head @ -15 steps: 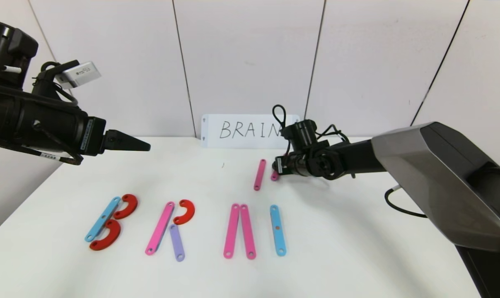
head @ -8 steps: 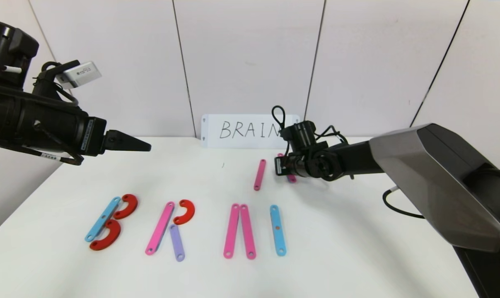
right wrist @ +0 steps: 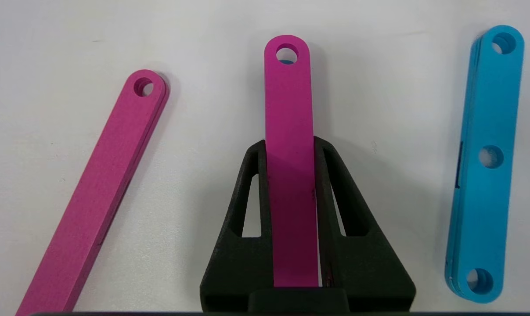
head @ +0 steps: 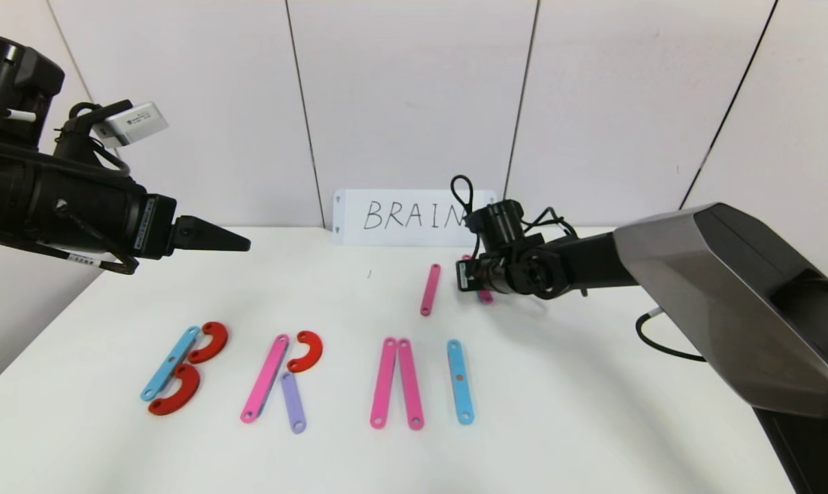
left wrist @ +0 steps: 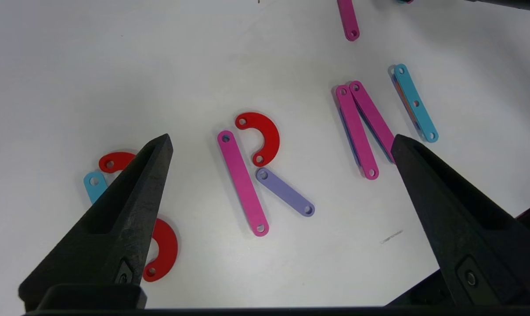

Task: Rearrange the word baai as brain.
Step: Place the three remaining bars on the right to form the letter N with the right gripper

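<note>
- letter strips [head: 331, 374] spell B R A I on white bench [head: 558, 412]
- right hand [right wrist: 291, 153] clamps a pink strip [right wrist: 289, 131], far side
- left hand [left wrist: 282, 145] wide, raised
- BRAIN card [head: 407, 216] against white panel wall [head: 407, 96]

A white tabletop [head: 564, 412] carried flat strips and half-rings in a row near its front edge. Toward the front left corner lay a blue strip [head: 170, 363] touching two red half-rings [head: 208, 342]. Next came a pink strip [head: 265, 378], a red half-ring [head: 306, 350] and a purple strip [head: 292, 401]. Two pink strips [head: 396, 383] met at their far ends; another blue strip [head: 459, 381] lay just beside. Nearer the back edge lay a lone pink strip [head: 429, 289], and a white card [head: 386, 217] stood at that edge.
</note>
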